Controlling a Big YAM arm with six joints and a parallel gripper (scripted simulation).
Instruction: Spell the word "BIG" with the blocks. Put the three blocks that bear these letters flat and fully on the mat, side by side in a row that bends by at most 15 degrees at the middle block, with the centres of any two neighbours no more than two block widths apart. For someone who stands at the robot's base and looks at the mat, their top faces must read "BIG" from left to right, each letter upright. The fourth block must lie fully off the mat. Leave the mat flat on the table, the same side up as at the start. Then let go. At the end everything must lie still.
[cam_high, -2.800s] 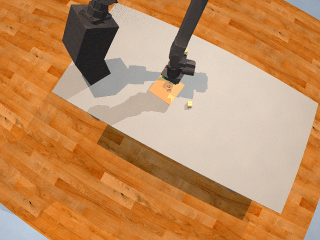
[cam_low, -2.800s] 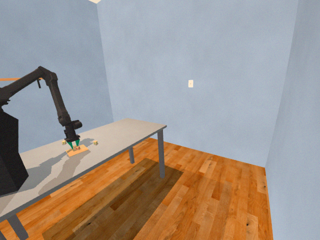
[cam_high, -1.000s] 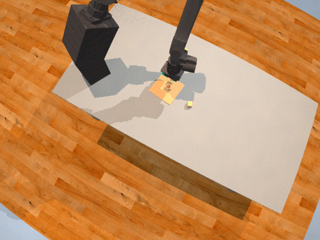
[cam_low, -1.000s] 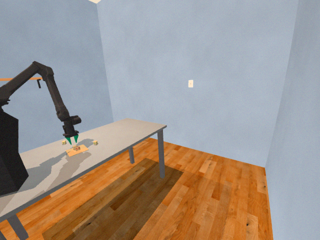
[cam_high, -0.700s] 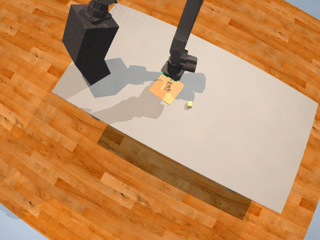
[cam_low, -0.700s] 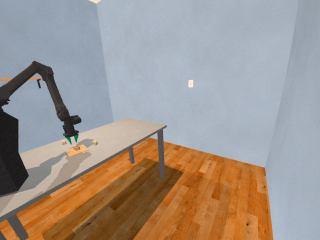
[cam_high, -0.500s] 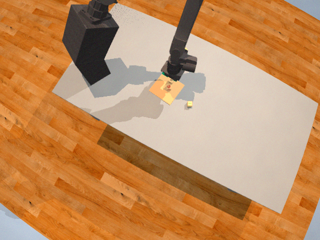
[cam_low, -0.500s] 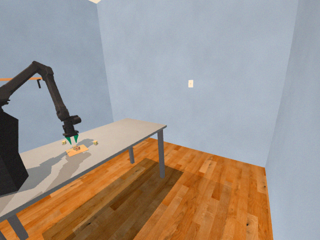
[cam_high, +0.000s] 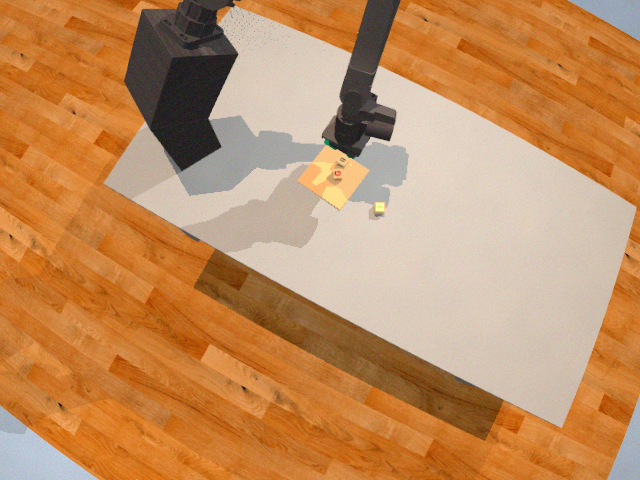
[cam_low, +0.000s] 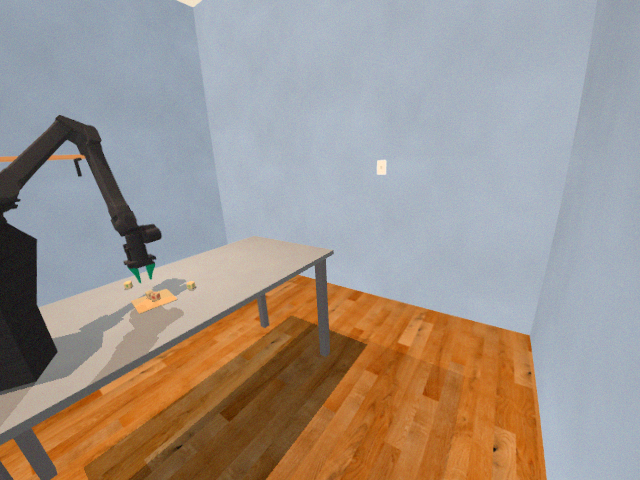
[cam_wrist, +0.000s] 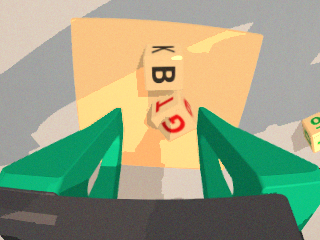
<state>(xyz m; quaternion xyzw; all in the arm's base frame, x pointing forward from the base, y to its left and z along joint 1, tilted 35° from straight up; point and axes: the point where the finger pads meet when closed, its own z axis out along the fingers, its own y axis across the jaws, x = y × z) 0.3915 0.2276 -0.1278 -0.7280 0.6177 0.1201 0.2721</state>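
My claw (cam_high: 340, 149) (cam_low: 144, 281) (cam_wrist: 160, 118)'s spread, nothing pinched, above the mat (cam_high: 315, 178) (cam_low: 142, 306) (cam_wrist: 105, 65) nr the table (cam_high: 439, 232) (cam_low: 248, 263)'s middle; 2 blks on mat, B blk (cam_high: 342, 160) (cam_wrist: 163, 75) & red G blk (cam_high: 337, 174) (cam_low: 155, 296) (cam_wrist: 173, 123).

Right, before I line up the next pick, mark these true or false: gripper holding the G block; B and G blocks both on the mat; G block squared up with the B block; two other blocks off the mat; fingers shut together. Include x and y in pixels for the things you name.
1. The gripper (cam_high: 339, 149) (cam_low: 145, 280) (cam_wrist: 160, 118) holds the G block (cam_high: 337, 174) (cam_low: 155, 296) (cam_wrist: 174, 122). False: it holds nothing.
2. The B block (cam_high: 342, 161) (cam_low: 148, 293) (cam_wrist: 163, 74) and G block are on the mat (cam_high: 313, 178) (cam_low: 142, 306) (cam_wrist: 105, 55). True.
3. The G block is squared up with the B block. False: it sits turned at an angle.
4. Two other blocks are off the mat. True.
5. The fingers are shut together. False: they stand apart.
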